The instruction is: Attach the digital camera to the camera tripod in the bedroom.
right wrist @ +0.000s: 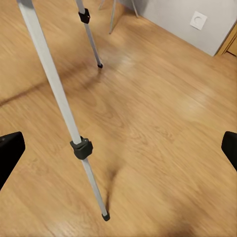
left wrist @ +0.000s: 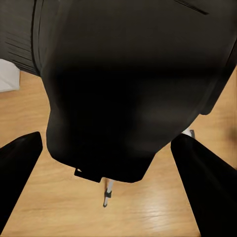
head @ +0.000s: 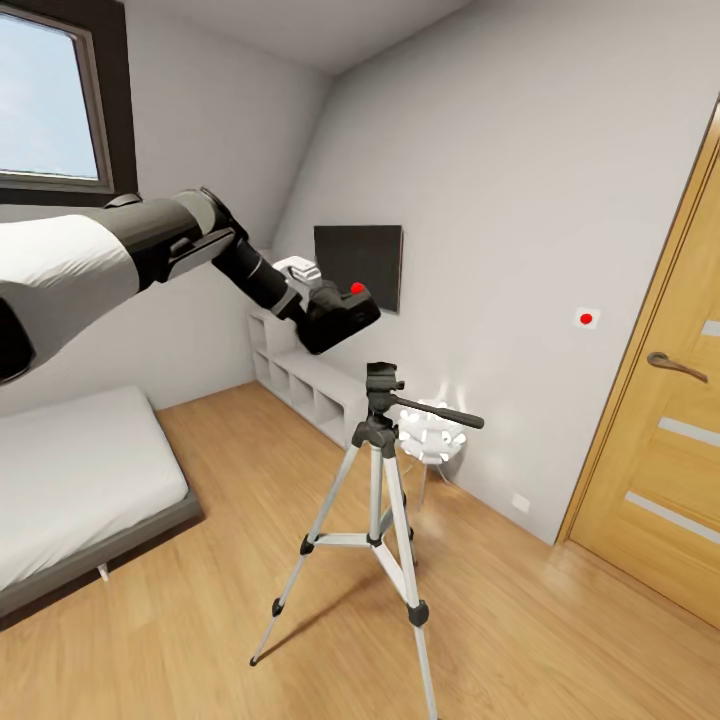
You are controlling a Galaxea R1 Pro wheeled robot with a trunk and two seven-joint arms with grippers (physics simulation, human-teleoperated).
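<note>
From the head, the left gripper (head: 322, 318) holds the camera (head: 340, 312) up above and to the left of the tripod (head: 378, 470) head, apparently ready to come down onto it. The tripod stands mid-floor, with bed (head: 80, 480) and door (head: 660, 420) well apart from it.

The left wrist shows the camera (left wrist: 128, 89) between dark fingers (left wrist: 17, 173), floor beneath.

The right wrist shows fingertips (right wrist: 10, 153) wide apart and empty, over a tripod leg (right wrist: 59, 98).

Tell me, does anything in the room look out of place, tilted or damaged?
Nothing stands out. The tripod stands upright on the wood floor, legs spread evenly. The left gripper holds the camera in the air above the tripod's head, not yet attached.
</note>
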